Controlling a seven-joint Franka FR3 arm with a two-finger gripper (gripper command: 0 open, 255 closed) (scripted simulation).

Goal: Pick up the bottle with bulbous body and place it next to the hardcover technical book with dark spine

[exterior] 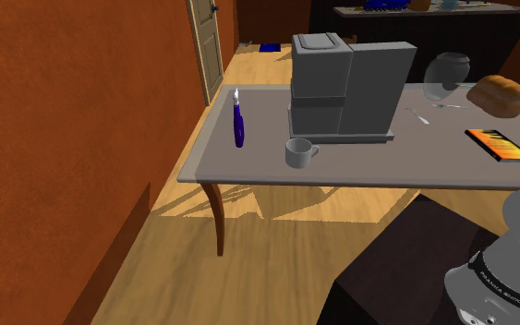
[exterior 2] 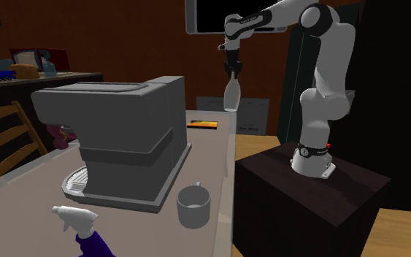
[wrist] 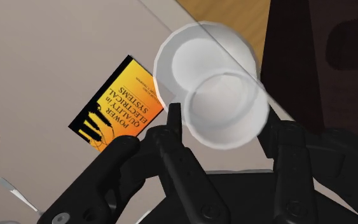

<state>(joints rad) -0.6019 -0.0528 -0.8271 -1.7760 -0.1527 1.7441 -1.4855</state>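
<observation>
High above the counter point(exterior 2: 209, 157), the hand point(exterior 2: 232, 72) is clenched on the top end of the clear round bottle point(exterior 2: 231, 95), over the table's edge beside the orange book point(wrist: 120, 108). The bottle looks light, slippery and easy to break, so hold it gently near the top.

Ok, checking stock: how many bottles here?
3: a clear bulbous bottle in the black gripper above the grey table's edge; a light-blue bottle on the back counter; a purple spray bottle near the grey machine, which may hide others.
</observation>
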